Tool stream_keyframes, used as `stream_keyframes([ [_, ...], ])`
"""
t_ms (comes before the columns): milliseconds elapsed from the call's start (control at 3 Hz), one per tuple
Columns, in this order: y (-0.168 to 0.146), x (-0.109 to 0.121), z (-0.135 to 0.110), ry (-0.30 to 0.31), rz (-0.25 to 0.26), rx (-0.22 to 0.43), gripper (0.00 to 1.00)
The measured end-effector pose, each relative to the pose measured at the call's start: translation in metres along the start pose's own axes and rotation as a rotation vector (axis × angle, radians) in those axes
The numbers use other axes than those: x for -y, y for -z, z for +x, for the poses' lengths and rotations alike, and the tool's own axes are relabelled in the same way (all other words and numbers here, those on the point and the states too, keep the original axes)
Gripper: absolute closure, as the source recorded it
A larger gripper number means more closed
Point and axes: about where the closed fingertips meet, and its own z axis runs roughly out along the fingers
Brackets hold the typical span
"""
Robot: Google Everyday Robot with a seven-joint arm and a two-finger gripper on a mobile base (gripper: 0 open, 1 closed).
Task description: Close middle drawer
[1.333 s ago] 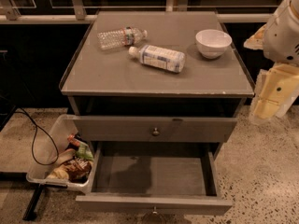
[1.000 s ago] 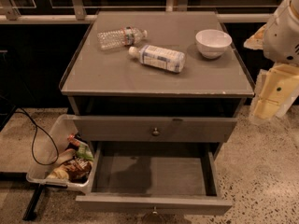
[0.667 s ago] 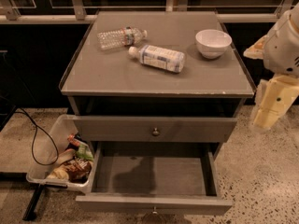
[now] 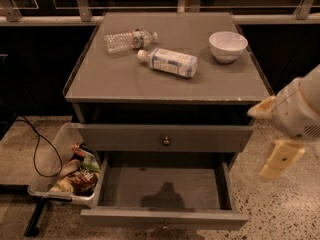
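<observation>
The middle drawer [image 4: 162,188] is pulled far out of the grey cabinet and is empty inside. Its flat grey front [image 4: 120,218] runs along the bottom of the view, with the small round knob [image 4: 164,229] at the lower edge. The similar knobbed drawer front [image 4: 125,137] directly above it stands only slightly out. My gripper [image 4: 280,154], cream-coloured on a white arm [image 4: 302,109], hangs to the right of the cabinet, beside and above the open drawer's right side. It touches nothing.
On the cabinet top [image 4: 120,79] lie a clear water bottle [image 4: 127,39] and a white labelled bottle [image 4: 170,61], and a white bowl [image 4: 227,45] stands there. A white bin of snacks [image 4: 67,171] and a black cable [image 4: 37,146] sit on the floor at the left. A railing runs behind.
My gripper has moved down and slightly left, from level with the cabinet top to beside the open drawer. The drawers and the things on top have not moved.
</observation>
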Motion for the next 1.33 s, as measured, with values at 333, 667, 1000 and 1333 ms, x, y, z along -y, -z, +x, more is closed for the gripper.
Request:
stream_keyframes([
  [333, -0.046, -0.031, 0.017, 0.015, -0.001, 0.074, 0.42],
  [667, -0.093, -0.044, 0.024, 0.029, -0.053, 0.094, 0.65],
  [1000, -0.096, -0.046, 0.025, 0.026, -0.059, 0.094, 0.89],
  [1333, -0.117, -0.049, 0.027, -0.011, -0.066, 0.089, 1.00],
])
